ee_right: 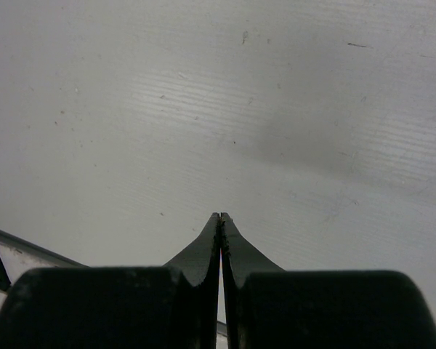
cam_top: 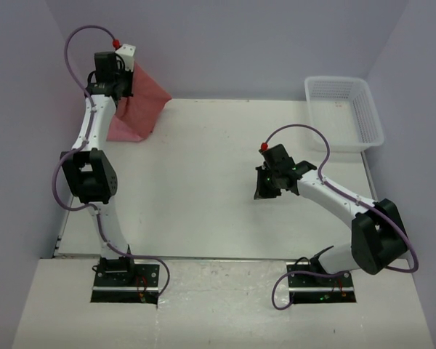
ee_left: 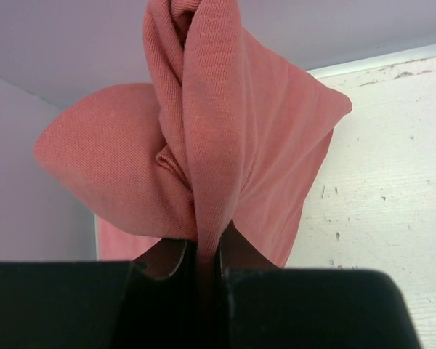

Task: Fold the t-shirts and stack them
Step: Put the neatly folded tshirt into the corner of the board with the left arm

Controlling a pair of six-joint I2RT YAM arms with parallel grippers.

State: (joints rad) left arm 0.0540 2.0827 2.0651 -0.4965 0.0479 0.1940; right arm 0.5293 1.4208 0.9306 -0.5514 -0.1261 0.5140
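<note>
Salmon-pink cotton t-shirt (cam_top: 139, 105) hangs bunched at the upper left of your overhead view, held up above the scuffed white tabletop (cam_top: 203, 189), with its lower end seeming to reach the table's far left corner. Pale lilac walls (cam_top: 240, 43) close in the back and sides, and a white plastic lattice basket (cam_top: 345, 113) sits at the upper right. Your left gripper (ee_left: 207, 251) has its black fingers nearly together, pinching a twisted fold of the shirt between them. Your right gripper (ee_right: 220, 222), right of centre above bare table, has its fingers pressed together on nothing, well apart from the shirt.
</note>
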